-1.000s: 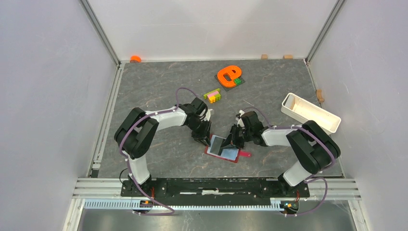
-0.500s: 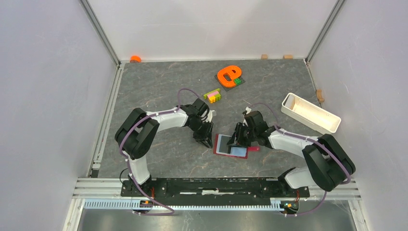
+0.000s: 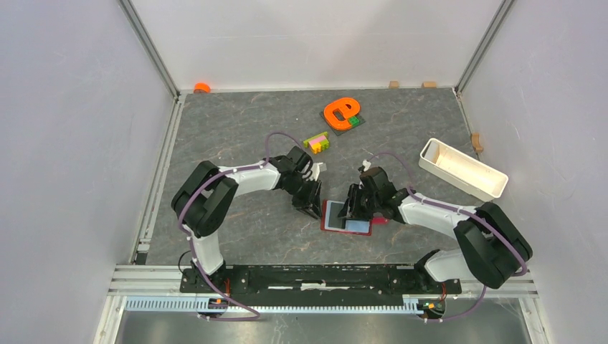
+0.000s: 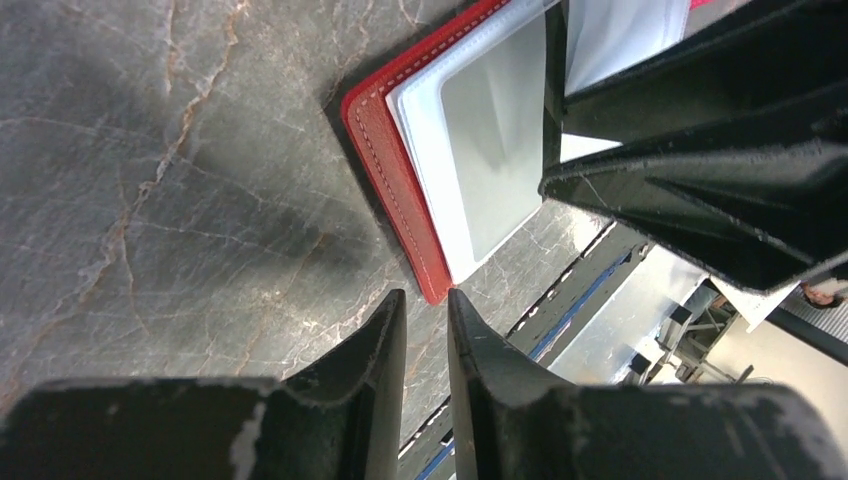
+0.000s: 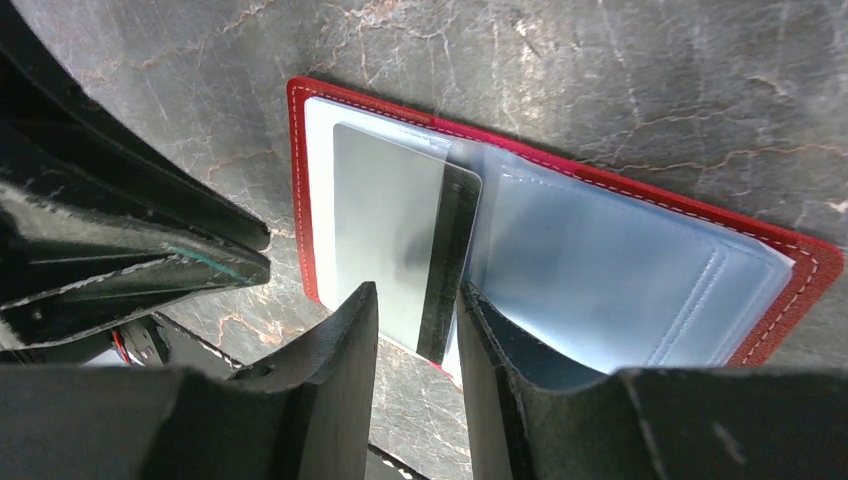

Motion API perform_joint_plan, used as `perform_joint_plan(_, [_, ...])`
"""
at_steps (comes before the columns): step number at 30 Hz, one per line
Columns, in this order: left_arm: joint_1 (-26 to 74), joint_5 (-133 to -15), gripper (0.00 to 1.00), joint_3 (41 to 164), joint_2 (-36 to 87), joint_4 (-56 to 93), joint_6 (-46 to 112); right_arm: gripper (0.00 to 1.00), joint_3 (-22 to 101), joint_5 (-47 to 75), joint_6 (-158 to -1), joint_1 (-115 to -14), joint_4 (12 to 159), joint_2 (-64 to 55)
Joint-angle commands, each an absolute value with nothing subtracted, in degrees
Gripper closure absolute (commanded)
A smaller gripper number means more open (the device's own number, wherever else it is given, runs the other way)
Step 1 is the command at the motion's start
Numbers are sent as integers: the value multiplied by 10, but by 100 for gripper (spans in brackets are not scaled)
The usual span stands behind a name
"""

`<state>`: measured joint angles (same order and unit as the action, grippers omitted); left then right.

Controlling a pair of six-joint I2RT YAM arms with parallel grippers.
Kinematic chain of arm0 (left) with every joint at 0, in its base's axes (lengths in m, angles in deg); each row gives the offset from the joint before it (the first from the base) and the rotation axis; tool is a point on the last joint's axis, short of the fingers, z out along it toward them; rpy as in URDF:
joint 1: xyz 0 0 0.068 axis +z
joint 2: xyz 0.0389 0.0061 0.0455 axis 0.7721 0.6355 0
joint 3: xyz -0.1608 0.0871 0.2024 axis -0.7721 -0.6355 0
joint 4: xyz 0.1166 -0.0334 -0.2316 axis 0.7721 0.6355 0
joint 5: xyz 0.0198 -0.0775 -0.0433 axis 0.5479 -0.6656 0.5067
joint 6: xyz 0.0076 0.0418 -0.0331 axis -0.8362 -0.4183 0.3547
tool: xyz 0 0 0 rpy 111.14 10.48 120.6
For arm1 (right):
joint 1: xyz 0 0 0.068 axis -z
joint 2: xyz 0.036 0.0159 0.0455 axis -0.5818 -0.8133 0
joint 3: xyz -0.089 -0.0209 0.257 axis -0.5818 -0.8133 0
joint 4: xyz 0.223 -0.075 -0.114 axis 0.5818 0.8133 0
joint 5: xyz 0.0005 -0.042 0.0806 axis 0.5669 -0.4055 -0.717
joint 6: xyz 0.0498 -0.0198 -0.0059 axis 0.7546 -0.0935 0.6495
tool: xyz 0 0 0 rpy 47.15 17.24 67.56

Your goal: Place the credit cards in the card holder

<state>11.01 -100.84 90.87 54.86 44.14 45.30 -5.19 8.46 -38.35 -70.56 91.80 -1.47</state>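
Overhead, the red card holder (image 3: 346, 217) lies open on the counter (image 3: 236, 136); from the left wrist, the left jaws stand narrowly parted, empty, beside its corner; from the right wrist, the right jaws stand parted over a grey card (image 5: 395, 240) inside it.

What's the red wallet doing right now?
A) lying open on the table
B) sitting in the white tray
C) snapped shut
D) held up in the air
A: the card holder lies spread open flat on the table, its light-blue inside facing up.
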Motion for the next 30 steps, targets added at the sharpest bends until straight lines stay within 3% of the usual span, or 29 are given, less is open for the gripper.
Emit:
perform_joint_plan(1, [106,-1031,73,903,570,418,480,61,-24,105,-381,-723,923,-22])
perform_joint_plan(10, [106,-1031,80,904,593,418,481,61,-10,108,-373,-745,897,-41])
perform_joint_plan(21, [107,-1030,81,906,585,421,474,60,25,103,-394,-763,889,-51])
perform_joint_plan(23, [109,-1004,78,915,571,441,460,59,44,129,-420,-763,925,-38])
perform_joint_plan(30, [139,-912,48,932,469,483,424,35,134,291,-531,-744,1094,46])
